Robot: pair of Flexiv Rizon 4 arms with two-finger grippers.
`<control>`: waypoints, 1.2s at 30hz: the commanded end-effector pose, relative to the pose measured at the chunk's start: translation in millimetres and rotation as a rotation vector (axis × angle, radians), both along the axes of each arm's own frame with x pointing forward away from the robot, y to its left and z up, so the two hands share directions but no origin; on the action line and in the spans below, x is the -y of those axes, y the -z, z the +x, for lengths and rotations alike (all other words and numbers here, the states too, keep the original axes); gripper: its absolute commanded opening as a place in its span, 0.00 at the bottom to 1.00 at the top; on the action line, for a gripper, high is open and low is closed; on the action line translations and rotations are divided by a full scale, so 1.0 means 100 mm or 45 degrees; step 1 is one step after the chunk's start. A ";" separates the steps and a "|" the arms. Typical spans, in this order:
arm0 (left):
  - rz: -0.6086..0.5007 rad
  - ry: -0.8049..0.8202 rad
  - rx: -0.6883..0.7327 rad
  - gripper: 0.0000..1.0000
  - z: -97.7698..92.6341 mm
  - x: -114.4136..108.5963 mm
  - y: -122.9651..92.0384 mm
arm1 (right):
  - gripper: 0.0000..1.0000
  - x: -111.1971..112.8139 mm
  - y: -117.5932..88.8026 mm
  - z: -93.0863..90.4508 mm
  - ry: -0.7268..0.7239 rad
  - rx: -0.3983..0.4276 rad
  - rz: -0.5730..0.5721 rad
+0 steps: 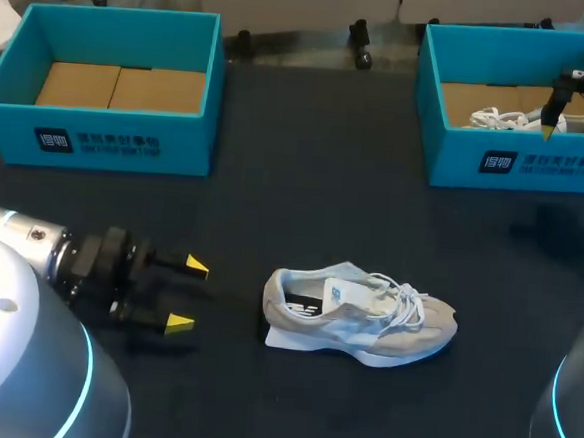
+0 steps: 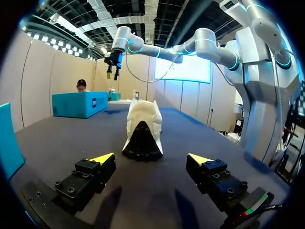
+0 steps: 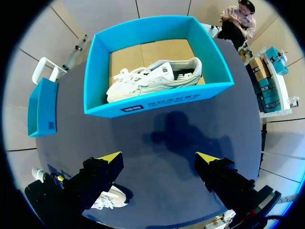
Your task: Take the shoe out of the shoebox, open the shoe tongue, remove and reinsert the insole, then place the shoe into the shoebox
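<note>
Sneaker of pale grey suede and white mesh, out on the dark table. Stands upright on its sole near the middle, white laces loose, well apart from both boxes. Points its heel toward the left gripper and its toe away from it.

Left gripper: low over the table, just short of the heel, yellow-tipped fingers spread wide. Holds nothing and touches nothing. From the left wrist, same sneaker straight ahead of that gripper, dark heel opening facing it.

Right gripper: up over the open turquoise shoebox on the right, at the table's far right corner. Fingers likewise wide apart and empty. Hangs well above the box, as seen from the right wrist, with box and contents ahead of the fingers.

Inside that box, a second white sneaker. Stands upright on the brown cardboard floor, laces toward one end wall.

At the far left corner, a matching turquoise shoebox. Shows only bare cardboard inside.
</note>
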State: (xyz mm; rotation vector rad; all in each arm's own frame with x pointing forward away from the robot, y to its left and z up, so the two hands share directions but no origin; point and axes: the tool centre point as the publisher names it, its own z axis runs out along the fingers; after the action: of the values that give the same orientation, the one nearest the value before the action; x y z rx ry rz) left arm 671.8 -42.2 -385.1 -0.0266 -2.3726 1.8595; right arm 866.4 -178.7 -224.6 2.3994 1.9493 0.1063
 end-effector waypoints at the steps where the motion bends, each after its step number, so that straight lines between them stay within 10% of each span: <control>1: -0.001 0.003 -0.001 1.00 0.02 0.00 0.01 | 1.00 0.00 0.00 0.00 -0.001 0.001 0.001; 36: -0.056 -0.144 0.038 1.00 -0.05 0.07 0.05 | 1.00 0.00 0.00 0.00 -0.001 0.001 0.001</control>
State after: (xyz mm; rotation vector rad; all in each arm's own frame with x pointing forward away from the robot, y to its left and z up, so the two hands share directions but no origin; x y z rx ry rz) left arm 671.3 -48.1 -390.5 0.0594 -2.3876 1.9656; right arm 866.4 -178.8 -224.6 2.3995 1.9491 0.1063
